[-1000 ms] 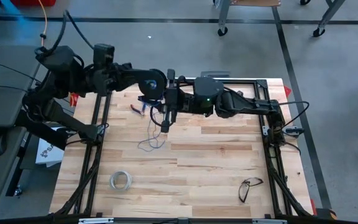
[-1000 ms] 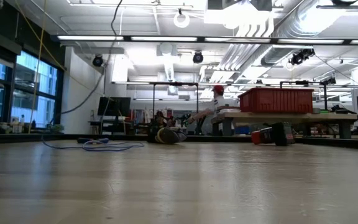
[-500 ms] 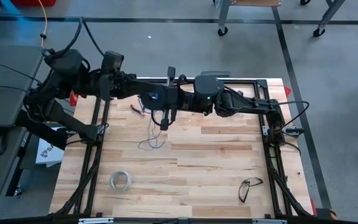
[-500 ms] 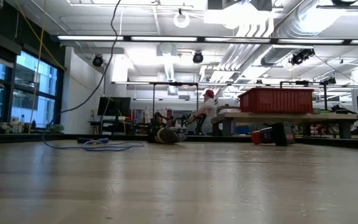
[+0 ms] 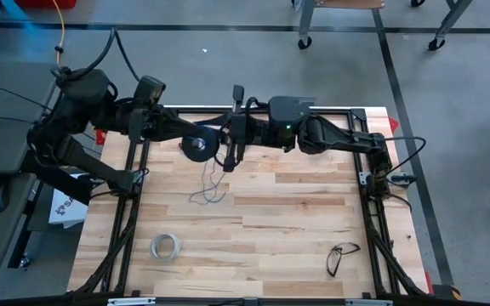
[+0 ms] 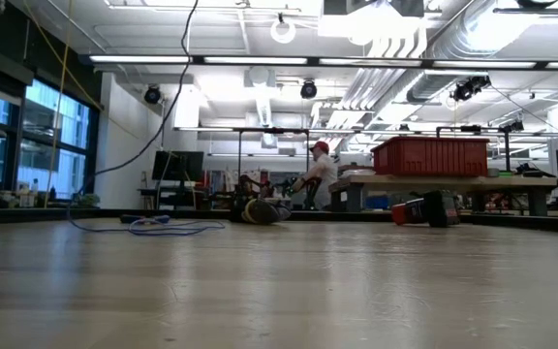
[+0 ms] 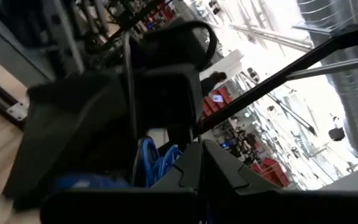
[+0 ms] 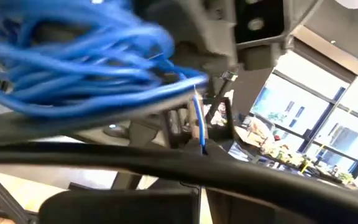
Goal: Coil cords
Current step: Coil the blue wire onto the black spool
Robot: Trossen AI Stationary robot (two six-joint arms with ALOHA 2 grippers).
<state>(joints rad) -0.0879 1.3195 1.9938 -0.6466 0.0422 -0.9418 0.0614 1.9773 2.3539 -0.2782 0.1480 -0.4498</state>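
Spool [image 5: 198, 145] and thin blue wire [image 5: 208, 189], no legible writing anywhere.

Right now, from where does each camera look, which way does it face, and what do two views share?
High: above the table, facing down; both arms, spool, wire.
Low: at tabletop height, facing level into the room; no arm shows.
Left wrist: on the left arm; left gripper, blue wire coils.
Right wrist: on the right arm; wire, window beyond.
Shared: high and low views both show the loose wire on the table.
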